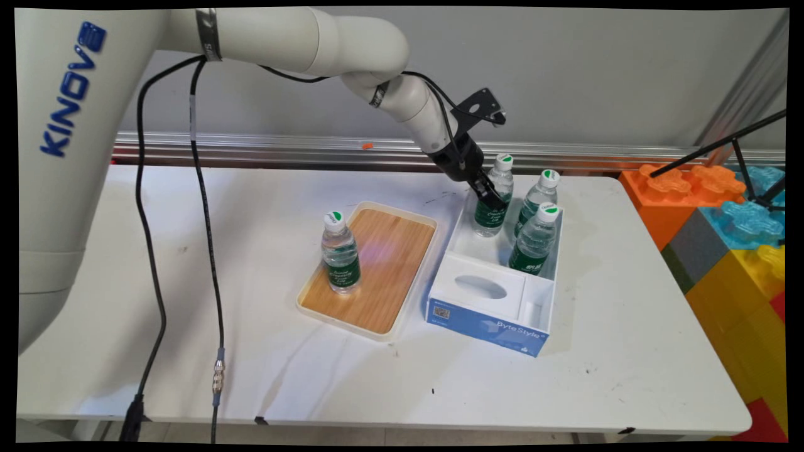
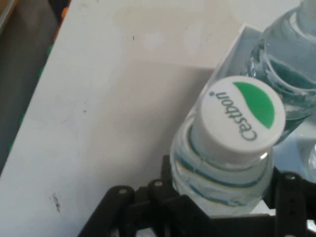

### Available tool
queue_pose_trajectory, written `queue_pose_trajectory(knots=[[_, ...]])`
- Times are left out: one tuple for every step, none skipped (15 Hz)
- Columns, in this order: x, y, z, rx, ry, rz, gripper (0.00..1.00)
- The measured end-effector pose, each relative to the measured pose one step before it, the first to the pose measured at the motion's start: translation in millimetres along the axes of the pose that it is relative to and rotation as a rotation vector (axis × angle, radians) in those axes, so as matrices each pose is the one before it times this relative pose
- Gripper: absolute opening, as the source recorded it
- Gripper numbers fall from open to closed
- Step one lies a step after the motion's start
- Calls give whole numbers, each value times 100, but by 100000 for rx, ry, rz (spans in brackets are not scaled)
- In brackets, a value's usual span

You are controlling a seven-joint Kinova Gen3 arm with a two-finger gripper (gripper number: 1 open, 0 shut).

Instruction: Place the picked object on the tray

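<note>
My gripper (image 1: 488, 193) reaches down into the far left corner of a white and blue Byte Style box (image 1: 496, 328). It is shut on a clear water bottle (image 1: 501, 179) with a green label and a white cap, which stands upright there. In the hand view the same bottle (image 2: 237, 118) fills the space between the black linkage arms of the gripper (image 2: 222, 195). Two more bottles stand in the box to its right, one at the back (image 1: 541, 191) and one nearer (image 1: 534, 242). The neighbouring bottle (image 2: 291, 54) shows in the hand view's upper right.
A cream tray with a wooden floor (image 1: 383, 270) lies left of the box and carries another bottle (image 1: 340, 254) at its near left. Big coloured blocks (image 1: 722, 220) and a black tripod leg (image 1: 716, 147) stand off the table's right end. Black cables (image 1: 151, 251) hang at left.
</note>
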Motion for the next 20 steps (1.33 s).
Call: queue_pose_trajectory(knots=[[-165, -22, -12, -208, -77, -243, 0], [-77, 24, 10, -228, -125, -85, 0], [-40, 6, 19, -247, -128, -65, 0], [-14, 103, -125, -115, -69, -79, 0], [106, 108, -181, 51, 242, -130, 0], [116, 76, -185, 144, 234, -46, 0], [320, 182, -304, 222, 676, -167, 0], [451, 200, -506, 484, 1006, -287, 0], [709, 350, -784, 950, 1589, -954, 0], [658, 330, -639, 743, 1136, -791, 0], [861, 389, -878, 1189, 1303, -797, 0], [840, 384, -960, 1486, 1075, -680, 0], [642, 342, -962, 1515, 775, -845, 0], [718, 282, -1127, 1727, 620, -982, 0], [628, 217, -1223, 1523, 202, -1028, 0], [442, 101, -1130, 1337, 0, -760, 0], [446, 61, -1323, 1440, -55, -711, 0], [290, 39, -1196, 949, -111, -468, 0], [173, -32, -1244, 822, -101, -656, 0], [33, -78, -1079, 475, -82, -796, 0]])
